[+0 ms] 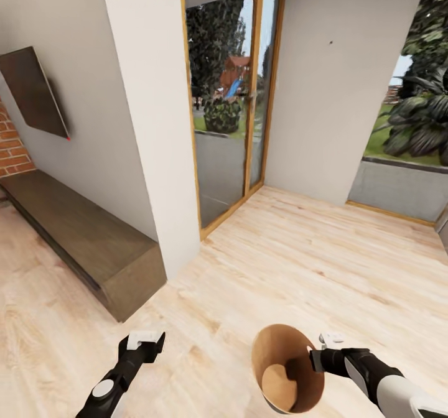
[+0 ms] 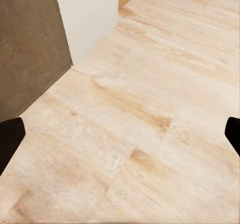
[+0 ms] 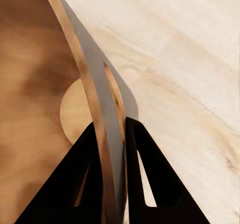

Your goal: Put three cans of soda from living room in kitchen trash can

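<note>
Wood-lined grey tash can (image 1: 287, 368) in right end effector (image 1: 315, 359)

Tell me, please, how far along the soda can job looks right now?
Early. In hand: the right gripper has its fingers clamped on the rim of the tash can, carried above the wood floor. The bin looks empty inside. The left gripper is open, holding nothing. Left: all three cans.
</note>
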